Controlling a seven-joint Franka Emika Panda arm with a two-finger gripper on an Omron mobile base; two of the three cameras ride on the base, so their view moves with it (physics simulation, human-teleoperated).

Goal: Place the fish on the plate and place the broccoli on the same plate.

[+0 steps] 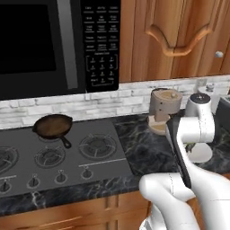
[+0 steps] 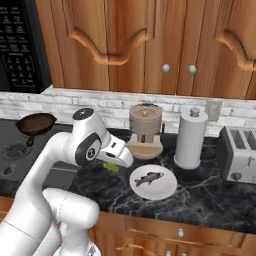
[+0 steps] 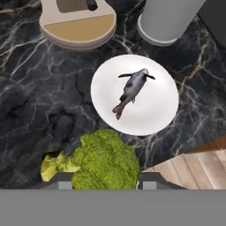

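A white round plate (image 3: 152,119) is seen lying flat on the dark marble counter (image 3: 39,97), close to the counter's front edge, with the wooden cabinet front showing just past that edge. A small grey fish (image 3: 131,89) lies on the plate, near its middle, with bare rim all round it. The broccoli (image 3: 103,161) is held between the fingers of the gripper (image 3: 104,183), which is closed on it; its pale stalk points away to one side. In the hand view the broccoli hangs above the counter just beside the plate's near rim, not over the plate. In the right base view a bit of green (image 2: 111,166) shows under the hand, left of the plate (image 2: 162,190). Behind the plate stand a tan coffee maker (image 2: 145,130) and a paper towel roll (image 2: 192,137), with a strip of bare marble between them and the plate. A toaster (image 2: 239,154) sits toward the counter's right end. A dark frying pan (image 1: 53,126) rests on the stove (image 1: 58,157) at the left, well apart from the plate.
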